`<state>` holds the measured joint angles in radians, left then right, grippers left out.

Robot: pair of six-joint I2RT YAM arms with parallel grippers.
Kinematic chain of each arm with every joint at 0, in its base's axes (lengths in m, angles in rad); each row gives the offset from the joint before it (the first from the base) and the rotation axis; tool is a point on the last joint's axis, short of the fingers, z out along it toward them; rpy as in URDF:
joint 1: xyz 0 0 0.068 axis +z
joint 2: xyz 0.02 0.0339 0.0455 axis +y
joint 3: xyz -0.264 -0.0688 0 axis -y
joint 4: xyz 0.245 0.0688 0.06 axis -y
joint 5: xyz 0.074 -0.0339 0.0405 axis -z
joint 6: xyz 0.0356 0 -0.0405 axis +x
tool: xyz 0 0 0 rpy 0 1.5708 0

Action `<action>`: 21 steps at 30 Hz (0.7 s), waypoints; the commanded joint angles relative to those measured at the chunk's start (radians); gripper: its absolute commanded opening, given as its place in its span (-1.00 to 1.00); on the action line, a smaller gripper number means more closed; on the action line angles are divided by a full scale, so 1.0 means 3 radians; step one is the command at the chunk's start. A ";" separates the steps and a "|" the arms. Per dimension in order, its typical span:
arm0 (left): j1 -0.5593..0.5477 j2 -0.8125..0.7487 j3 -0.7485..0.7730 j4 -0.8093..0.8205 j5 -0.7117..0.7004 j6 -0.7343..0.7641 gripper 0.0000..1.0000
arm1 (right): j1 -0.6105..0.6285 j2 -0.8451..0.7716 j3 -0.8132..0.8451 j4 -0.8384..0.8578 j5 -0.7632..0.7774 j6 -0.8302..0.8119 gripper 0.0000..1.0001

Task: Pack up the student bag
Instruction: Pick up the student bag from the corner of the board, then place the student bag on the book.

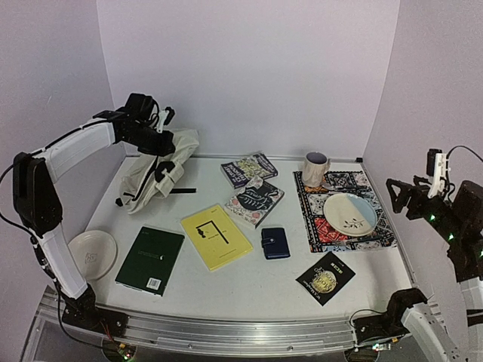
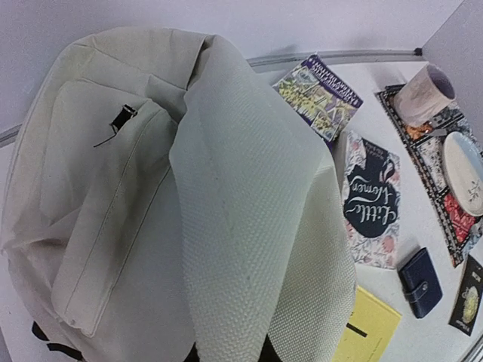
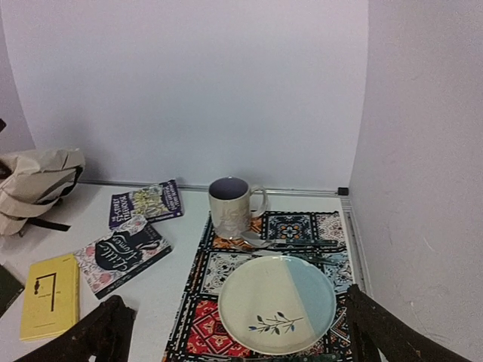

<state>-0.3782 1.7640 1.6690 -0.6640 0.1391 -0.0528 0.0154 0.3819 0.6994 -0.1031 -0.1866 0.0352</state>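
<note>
The cream student bag (image 1: 155, 177) lies at the back left of the table and fills the left wrist view (image 2: 113, 188). My left gripper (image 1: 161, 145) is shut on a flap of the bag's fabric at its top and holds it raised; the fabric drapes over the jaws (image 2: 230, 354) and hides most of them. On the table lie a green book (image 1: 151, 259), a yellow book (image 1: 216, 235), a "Little Women" book (image 1: 254, 201), a purple book (image 1: 249, 169), a blue wallet (image 1: 275, 243) and a black booklet (image 1: 325, 277). My right gripper (image 1: 398, 196) is open and empty, high over the right side (image 3: 241, 328).
A patterned placemat (image 1: 381, 237) at the right carries a cream-and-blue plate (image 1: 350, 213), a mug (image 1: 315, 167) and cutlery (image 3: 302, 245). A small white plate (image 1: 92, 254) lies at the near left. Walls close in at the back and both sides.
</note>
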 commanded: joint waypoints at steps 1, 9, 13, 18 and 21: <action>-0.0158 -0.0381 0.0270 0.0133 0.0128 -0.0509 -1.00 | -0.0011 0.0284 0.0278 0.0001 -0.0762 0.0161 0.96; -0.0649 -0.0547 0.0296 0.0112 -0.0103 -0.0913 -1.00 | -0.0005 0.0585 0.0251 0.0293 -0.1339 0.0526 0.96; -0.1015 -0.0551 0.0270 0.0010 -0.0322 -0.1038 -1.00 | 0.0031 0.0673 0.0213 0.0432 -0.1483 0.0672 0.95; -0.1352 -0.0514 0.0119 -0.0080 -0.0744 -0.1189 -1.00 | 0.0473 0.0929 0.0236 0.0493 -0.1322 0.0736 0.95; -0.1598 -0.0441 0.0037 -0.0091 -0.0770 -0.1310 -1.00 | 0.1008 0.1119 0.0251 0.0564 -0.0868 0.0742 0.95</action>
<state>-0.7922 1.6608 1.6857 -0.7373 -0.0105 -0.3774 0.1583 0.6512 0.7639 -0.0102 -0.5534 0.2316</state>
